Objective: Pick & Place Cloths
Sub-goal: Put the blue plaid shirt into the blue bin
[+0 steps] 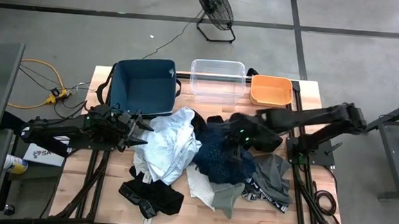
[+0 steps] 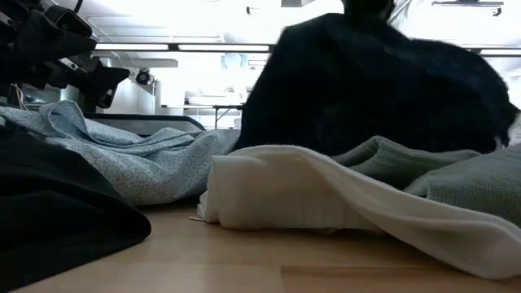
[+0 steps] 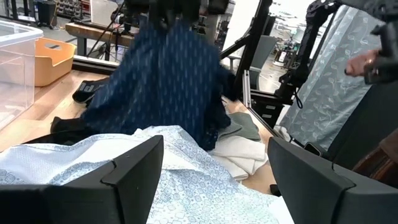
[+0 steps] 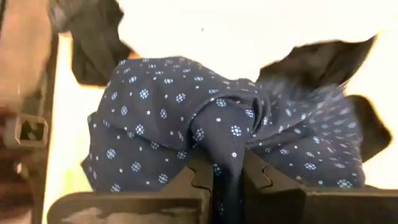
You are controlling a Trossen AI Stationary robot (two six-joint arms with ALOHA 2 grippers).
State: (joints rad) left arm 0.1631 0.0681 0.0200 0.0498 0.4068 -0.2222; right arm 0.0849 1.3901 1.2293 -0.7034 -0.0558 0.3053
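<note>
Right gripper [image 4: 227,177]: closed on a pinched fold of the navy patterned cloth [image 4: 230,124]; the fabric is bunched between the fingers and spreads out beyond them.
Lifted cloth: in the high view the navy patterned cloth [image 1: 219,155] is seen at the centre of the table, raised by the right gripper [image 1: 241,137] over the pile, with its lower part apparently draped on the garments beneath.
Left gripper [image 1: 137,127]: held with its fingers spread wide and nothing between them, just beside the pale blue cloth [image 1: 169,146], beside the navy fabric bin [image 1: 143,86].
Done so far: judged very little; no garment is visible in the navy fabric bin, the clear tub [image 1: 218,80] or the orange tub [image 1: 271,89].
Left to do: the black cloth [image 1: 150,196], grey cloth [image 1: 273,171] and white cloth [image 1: 200,187] lie unsorted on the table [image 1: 97,189].
</note>
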